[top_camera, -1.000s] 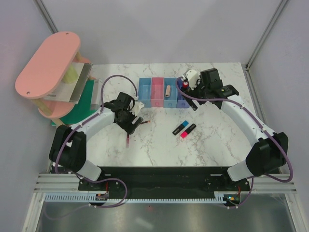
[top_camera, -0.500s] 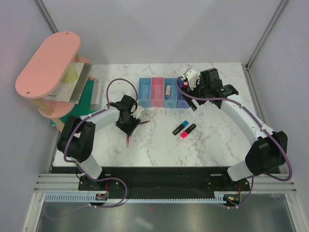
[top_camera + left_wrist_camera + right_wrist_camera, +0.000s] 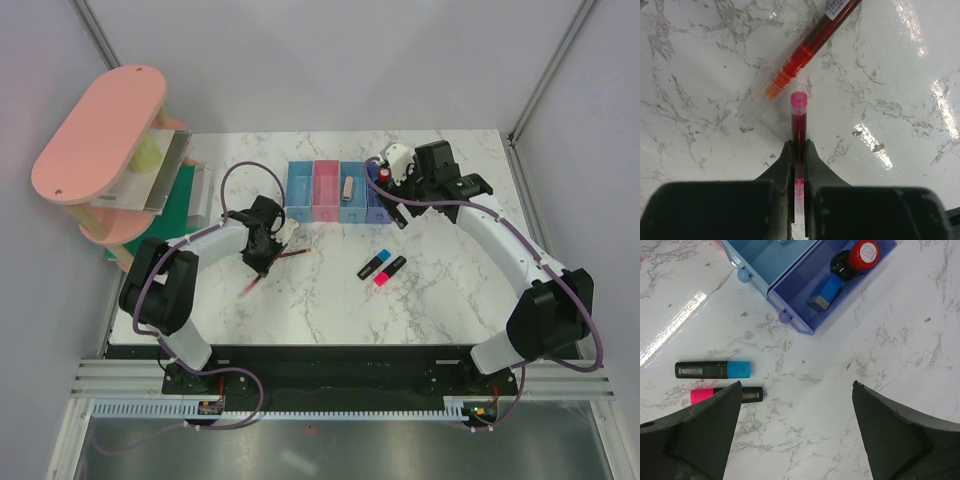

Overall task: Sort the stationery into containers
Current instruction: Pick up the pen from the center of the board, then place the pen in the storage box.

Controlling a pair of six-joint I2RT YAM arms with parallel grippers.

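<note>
Left gripper (image 3: 799,147) is clamped tight on a pen (image 3: 799,117), its tip near a second pen (image 3: 805,50) lying on the table (image 3: 890,150). Right gripper (image 3: 796,390) gapes wide, holding nothing, above the purple bin (image 3: 790,311), blue highlighter (image 3: 715,370) and pink highlighter (image 3: 726,395)

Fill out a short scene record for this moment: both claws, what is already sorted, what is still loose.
left claw: shut on red pen
right claw: open, holding nothing, above the table near the purple bin
in purple bin: blue block, red-black capped piece
in light blue bin beside it: beige eraser
loose on table: second red pen, blue highlighter, pink highlighter
</note>
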